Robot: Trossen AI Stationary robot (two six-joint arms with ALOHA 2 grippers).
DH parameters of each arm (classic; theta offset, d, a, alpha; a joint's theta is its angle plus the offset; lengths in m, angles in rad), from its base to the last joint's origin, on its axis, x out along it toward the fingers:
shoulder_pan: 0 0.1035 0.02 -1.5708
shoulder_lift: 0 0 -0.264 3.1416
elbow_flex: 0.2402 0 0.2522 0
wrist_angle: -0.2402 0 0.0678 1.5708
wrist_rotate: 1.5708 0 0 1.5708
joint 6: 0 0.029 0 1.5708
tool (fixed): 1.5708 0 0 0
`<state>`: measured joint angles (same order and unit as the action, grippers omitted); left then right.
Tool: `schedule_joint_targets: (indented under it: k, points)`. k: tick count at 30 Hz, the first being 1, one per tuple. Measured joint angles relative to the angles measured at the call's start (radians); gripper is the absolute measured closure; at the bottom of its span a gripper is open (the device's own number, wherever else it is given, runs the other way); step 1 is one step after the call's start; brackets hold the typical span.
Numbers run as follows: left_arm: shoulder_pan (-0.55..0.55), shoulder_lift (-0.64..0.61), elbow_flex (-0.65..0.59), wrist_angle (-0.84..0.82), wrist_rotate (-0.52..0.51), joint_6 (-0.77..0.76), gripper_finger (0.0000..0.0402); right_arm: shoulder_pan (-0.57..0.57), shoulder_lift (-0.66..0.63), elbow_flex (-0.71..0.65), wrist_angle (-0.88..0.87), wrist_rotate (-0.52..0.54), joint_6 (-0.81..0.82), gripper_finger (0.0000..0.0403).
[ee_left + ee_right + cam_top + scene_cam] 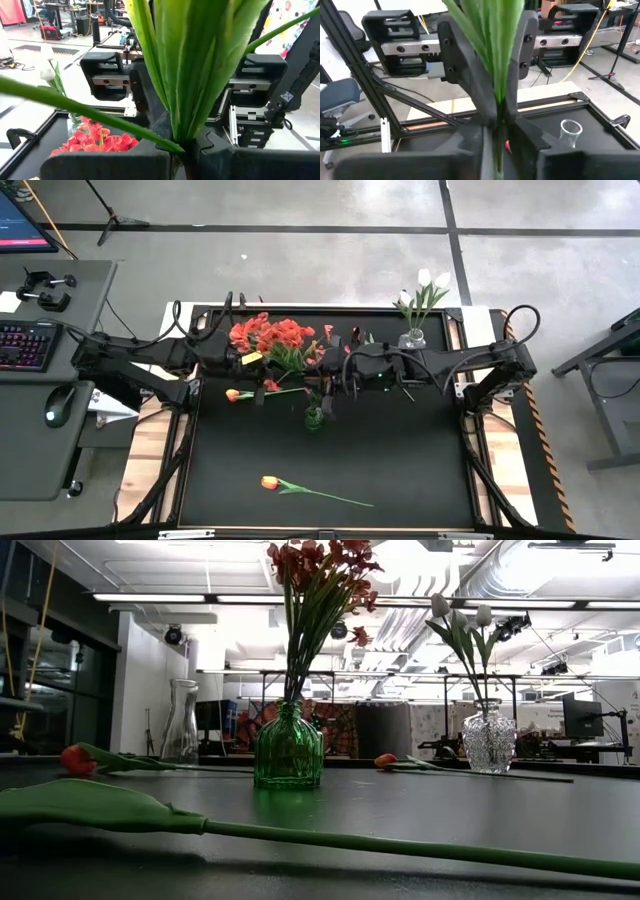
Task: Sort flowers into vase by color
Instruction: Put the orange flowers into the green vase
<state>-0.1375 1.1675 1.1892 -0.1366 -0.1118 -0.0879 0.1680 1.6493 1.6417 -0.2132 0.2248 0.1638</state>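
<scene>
The bushy red-orange bunch [272, 337] has its stems in the green glass vase [288, 751] at mid-table, its blossoms [322, 570] high above. My left gripper [182, 156] and right gripper [497, 146] meet at another bunch's stems from either side, both shut on them. Neither gripper shows in the low view. White tulips [430, 285] stand in a clear vase [413, 338] at the far right. One orange tulip [232, 394] lies left of the green vase. Another orange tulip [268, 482] lies near the table's near edge. My left gripper pinches this other bunch's green stems [186, 131] between its two fingers, coming level from the table's left and lying across them. Leaves fan out past the fingers. My right gripper pinches the same stems [499, 107] between its fingers, level from the table's right and across them. The stems' lower ends are in the air.
An empty clear vase [180, 722] stands toward the far left. The near tulip's long stem [330, 496] runs across the table's front. Open black table [400, 450] lies between the vases and the near edge. A desk with keyboard [25, 345] is off to the left.
</scene>
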Motion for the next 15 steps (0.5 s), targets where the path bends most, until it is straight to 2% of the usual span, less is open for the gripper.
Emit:
schedule_joint_targets:
  k: [3,8,15]
  points:
    - [0.000,-0.001,0.000,0.001,0.000,-0.004,0.0393,0.000,0.000,0.000,-0.001,0.000,0.010,0.0393]
    - [0.000,-0.021,0.000,-0.018,-0.018,-0.010,0.0354,0.000,-0.012,0.000,-0.007,-0.001,0.020,0.0399]
    - [0.000,-0.113,0.000,-0.029,-0.058,-0.020,0.0263,0.000,-0.070,0.000,-0.050,-0.016,0.045,0.0401]
